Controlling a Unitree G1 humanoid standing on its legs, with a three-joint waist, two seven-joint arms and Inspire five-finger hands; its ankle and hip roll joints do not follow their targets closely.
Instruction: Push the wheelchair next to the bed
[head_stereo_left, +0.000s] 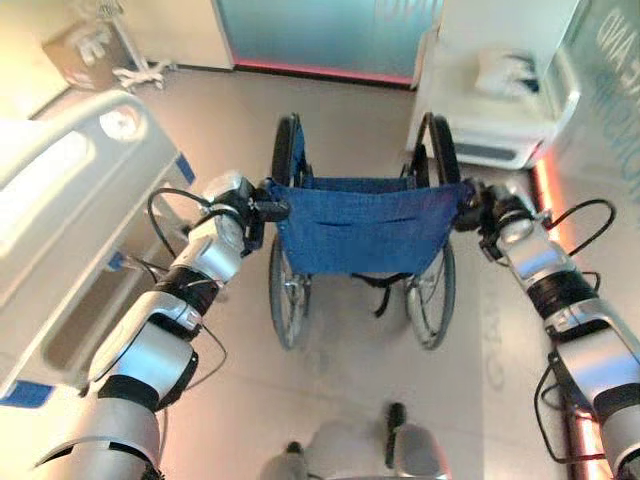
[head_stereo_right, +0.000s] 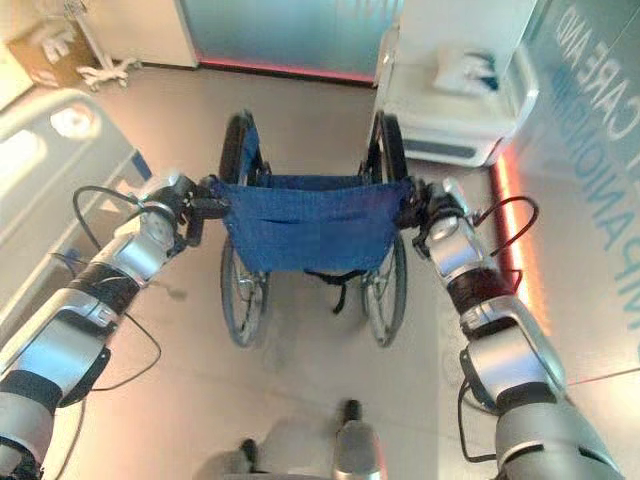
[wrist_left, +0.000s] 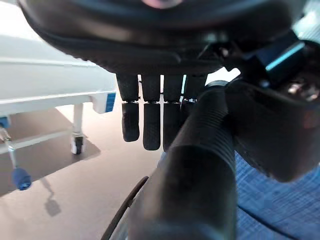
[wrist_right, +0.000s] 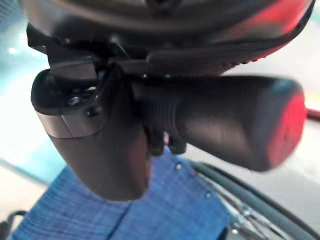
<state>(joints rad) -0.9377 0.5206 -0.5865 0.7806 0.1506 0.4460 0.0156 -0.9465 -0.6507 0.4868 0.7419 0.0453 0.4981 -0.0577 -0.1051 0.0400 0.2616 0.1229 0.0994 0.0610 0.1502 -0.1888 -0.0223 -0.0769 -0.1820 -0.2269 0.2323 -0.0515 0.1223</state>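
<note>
G1 robot stands behind a wheelchair (head_stereo_left: 365, 235) w/ a blue fabric backrest (head_stereo_left: 368, 225), both arms stretched fwd to its two push handles. Left hand (head_stereo_left: 245, 208) sits at the left handle (wrist_left: 200, 165); in the left wrist view the ribbed black grip lies against the palm w/ the fingers (wrist_left: 152, 125) hanging fairly straight past it, thumb alongside, not wrapped tight. Right hand (head_stereo_left: 478, 205) is at the right handle (wrist_right: 225, 120); in the right wrist view the thumb curls over the grip and fingers tuck under it, clamped on. Wheelchair is on the floor (head_stereo_left: 340, 110) in mid-room, its big wheels (head_stereo_left: 288, 290) pointing away from the robot. Bed (head_stereo_left: 70, 210), white w/ side rails, runs along the robot's left, near the chair but apart from it. A white armchair (head_stereo_left: 500, 90) w/ a white bundle on its seat stands ahead-right. A cardboard box (head_stereo_right: 45, 50) and a wheeled stand base (head_stereo_left: 140, 72) sit far-left by the wall.
</note>
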